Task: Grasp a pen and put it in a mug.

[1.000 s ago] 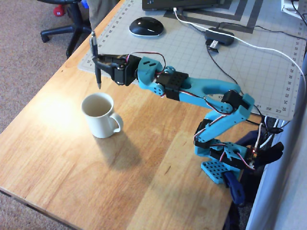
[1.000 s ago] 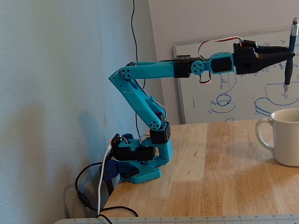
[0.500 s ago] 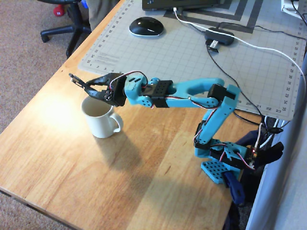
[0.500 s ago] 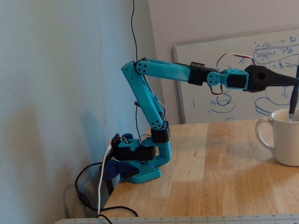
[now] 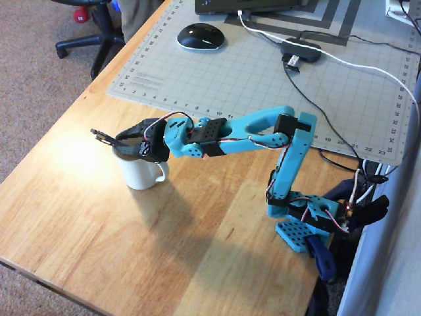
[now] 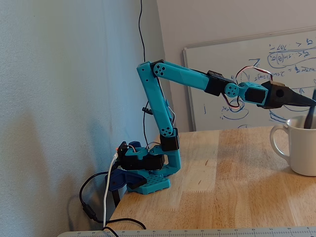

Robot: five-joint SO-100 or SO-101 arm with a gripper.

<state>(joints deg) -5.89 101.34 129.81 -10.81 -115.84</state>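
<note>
The cream-white mug (image 5: 139, 176) stands on the wooden table, left of the arm's base; in the fixed view the mug (image 6: 301, 148) is at the right edge with its handle toward the arm. The thin dark pen (image 6: 308, 118) stands tilted with its lower end inside the mug. In the overhead view the pen's top (image 5: 99, 133) sticks out to the left. My gripper (image 5: 117, 139) is right over the mug's mouth. In the fixed view the gripper (image 6: 310, 101) has its jaws drawn to a point around the pen's upper part.
A grey cutting mat (image 5: 263, 85) covers the far table, with a black mouse (image 5: 200, 36), a USB hub (image 5: 301, 51) and cables on it. The arm's base (image 5: 302, 224) is clamped at the right table edge. A whiteboard (image 6: 247, 84) leans behind the table.
</note>
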